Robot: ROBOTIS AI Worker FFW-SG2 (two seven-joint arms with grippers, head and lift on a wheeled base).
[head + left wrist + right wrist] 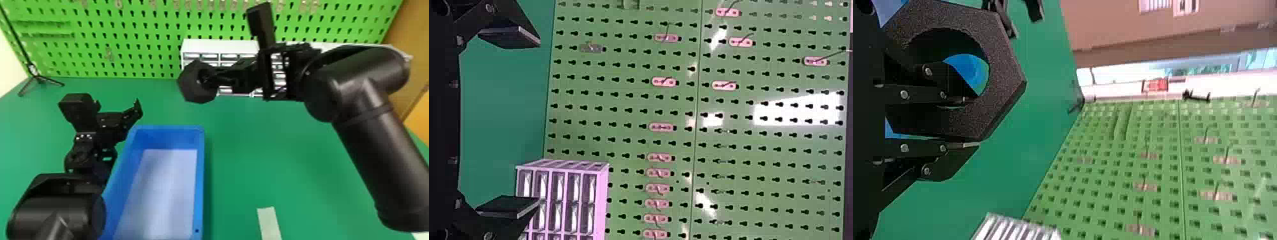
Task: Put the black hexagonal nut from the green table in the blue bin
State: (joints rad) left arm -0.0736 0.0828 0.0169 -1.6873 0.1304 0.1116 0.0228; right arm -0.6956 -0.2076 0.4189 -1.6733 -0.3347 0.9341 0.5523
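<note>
Looking over a green table (pixel 303 159), backed by a bright green pegboard (pixel 134 35) dotted with keyhole slots and, in the left wrist view, pink hook plates (pixel 666 38). Seeing a white drawer cabinet (pixel 199 46) at the table's back, in front of the board, and a small black tripod (pixel 38 78) near the far left corner. Catching a brown wooden surface (pixel 405 38) at the right edge of the head view. Finding a pale strip (pixel 269 223) on the near part of the table, to the right of the blue bin (pixel 200 185), and a whitish base inside the bin.

Turning to the left gripper (pixel 118 107): raised beside the bin's far left part, with fingers (pixel 511 37) spread wide apart and a broad gap between the two pads.

Turning to the right gripper (pixel 209 78): lifted above the table, with one finger (pixel 948 87) through the hole of the black hexagonal nut (pixel 190 84) and the other against its outer side, clamped on the wall of the ring. Seeing the nut up off the table, outside the bin, past its far rim in the head view. Glimpsing blue through the nut's hole in the right wrist view
</note>
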